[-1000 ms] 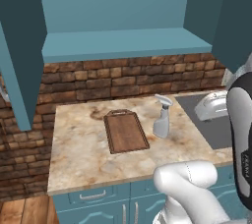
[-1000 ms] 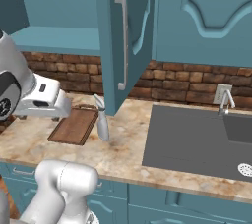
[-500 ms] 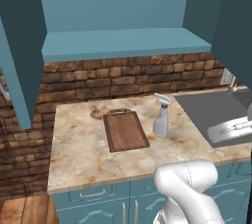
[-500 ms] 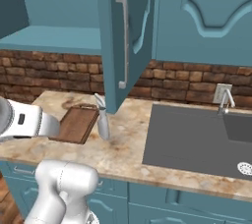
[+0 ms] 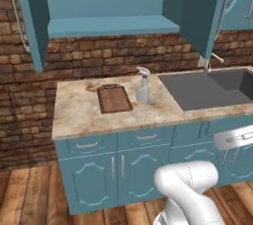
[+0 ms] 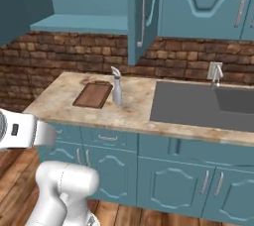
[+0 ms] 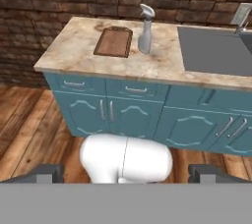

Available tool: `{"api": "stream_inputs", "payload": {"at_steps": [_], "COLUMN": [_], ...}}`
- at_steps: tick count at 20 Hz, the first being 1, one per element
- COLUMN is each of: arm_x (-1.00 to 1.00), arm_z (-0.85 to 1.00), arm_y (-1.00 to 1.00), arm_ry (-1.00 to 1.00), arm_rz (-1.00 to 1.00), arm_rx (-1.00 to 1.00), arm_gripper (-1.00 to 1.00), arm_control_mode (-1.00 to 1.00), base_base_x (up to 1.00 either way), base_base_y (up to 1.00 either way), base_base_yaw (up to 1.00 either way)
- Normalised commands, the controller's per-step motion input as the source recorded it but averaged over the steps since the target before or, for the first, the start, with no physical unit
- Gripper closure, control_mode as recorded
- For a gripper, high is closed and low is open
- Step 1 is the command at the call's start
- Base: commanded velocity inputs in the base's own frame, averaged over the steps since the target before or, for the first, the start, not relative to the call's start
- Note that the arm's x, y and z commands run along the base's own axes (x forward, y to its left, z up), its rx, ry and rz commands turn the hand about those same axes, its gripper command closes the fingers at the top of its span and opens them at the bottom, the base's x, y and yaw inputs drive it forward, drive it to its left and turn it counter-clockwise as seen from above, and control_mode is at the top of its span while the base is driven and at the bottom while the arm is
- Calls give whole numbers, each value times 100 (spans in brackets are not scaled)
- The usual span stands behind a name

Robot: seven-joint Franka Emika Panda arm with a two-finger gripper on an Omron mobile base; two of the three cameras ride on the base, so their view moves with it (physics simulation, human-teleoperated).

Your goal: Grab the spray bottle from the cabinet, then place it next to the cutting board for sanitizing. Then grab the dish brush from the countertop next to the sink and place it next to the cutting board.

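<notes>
The spray bottle (image 5: 143, 87) (image 6: 117, 87) (image 7: 145, 35) stands upright on the marbled countertop (image 5: 79, 113), just right of the dark cutting board (image 5: 114, 98) (image 6: 93, 94) (image 7: 113, 42). Above them the teal cabinet (image 5: 108, 25) (image 6: 84, 23) is open, its shelf bare. The dark sink (image 5: 207, 88) (image 6: 198, 103) (image 7: 211, 51) lies to the right. My gripper (image 7: 127, 173) is open, low and well back from the counter, with nothing between its fingers (image 7: 49, 171). The dish brush is out of view.
An open cabinet door (image 6: 139, 17) (image 5: 202, 12) juts out over the counter near the sink's left end. A silver faucet (image 5: 212, 61) (image 6: 215, 74) stands behind the basin. Teal drawers and doors (image 7: 128, 112) front the counter, above a wooden floor (image 7: 34, 129).
The whole picture has shifted: the base has backed away from the counter, so floor and lower cabinets now show. The arm has swung low. The bottle stays beside the board.
</notes>
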Motion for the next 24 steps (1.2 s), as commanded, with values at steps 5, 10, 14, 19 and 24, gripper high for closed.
{"api": "stream_inputs", "payload": {"at_steps": [5, 10, 14, 19, 24], "arm_x": [0, 0, 0, 0, 0], "arm_z": [0, 0, 0, 0, 0], "arm_y": [0, 0, 0, 0, 0], "arm_ry": [0, 0, 0, 0, 0], "arm_rz": [0, 0, 0, 0, 0], "arm_rx": [0, 0, 0, 0, 0], "arm_gripper": [-100, -100, -100, -100, -100], "arm_control_mode": [100, 100, 100, 100, 100], "base_base_x": [-4, 28, 26, 29, 36], "base_base_y": [-46, -95, -100, -100, -100], "base_base_yaw": [-7, 0, 0, 0, 0]}}
